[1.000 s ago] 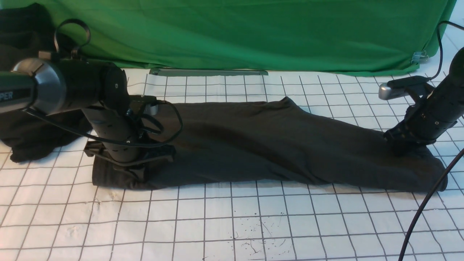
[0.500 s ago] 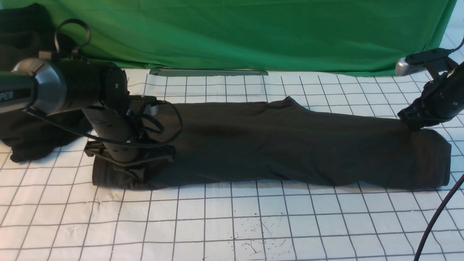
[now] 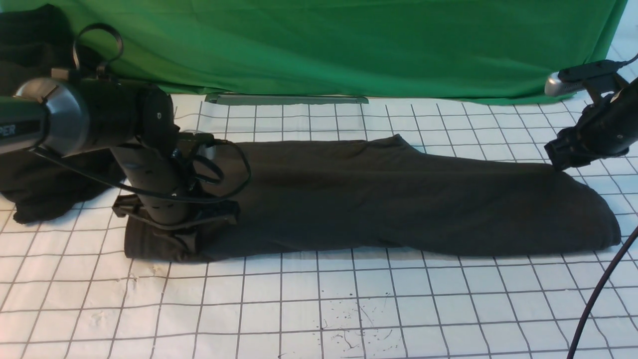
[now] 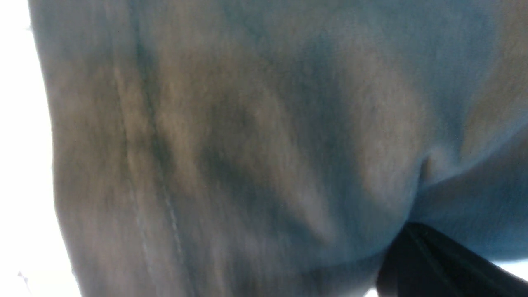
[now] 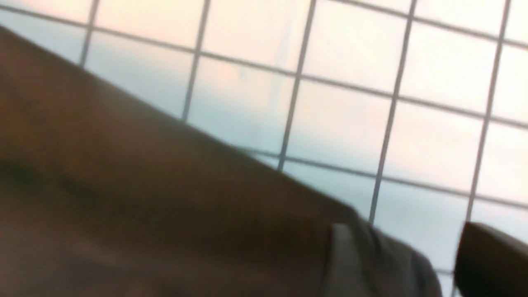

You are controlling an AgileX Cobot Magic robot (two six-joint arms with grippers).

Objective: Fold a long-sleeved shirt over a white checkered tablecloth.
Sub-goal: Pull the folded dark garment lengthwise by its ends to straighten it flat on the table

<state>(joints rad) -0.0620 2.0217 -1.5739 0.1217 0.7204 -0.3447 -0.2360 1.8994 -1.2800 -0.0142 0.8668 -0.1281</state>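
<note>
The long-sleeved shirt (image 3: pixel 379 199) lies as a long dark brownish band across the white checkered tablecloth (image 3: pixel 319 309). My left gripper (image 3: pixel 187 239) points down onto the band's left end. In the left wrist view the shirt (image 4: pixel 247 144) fills the frame and creases toward one dark finger (image 4: pixel 433 264), so the gripper is shut on the cloth. My right gripper (image 3: pixel 559 162) hovers at the band's far right corner. In the right wrist view it (image 5: pixel 408 243) is open, with tablecloth (image 5: pixel 350 82) showing between the fingers (image 5: pixel 491 260) and the shirt's edge (image 5: pixel 123 185) beside one finger.
A bright green cloth (image 3: pixel 349 45) hangs along the back, with a grey bar (image 3: pixel 286 98) at its foot. A deeper black garment (image 3: pixel 45 184) is heaped at the far left behind my left arm. A black cable (image 3: pixel 598 294) crosses the front right corner.
My right gripper pulled the shirt's right end back and outward, then opened and let it go. The right end now lies flatter. The left gripper stayed put.
</note>
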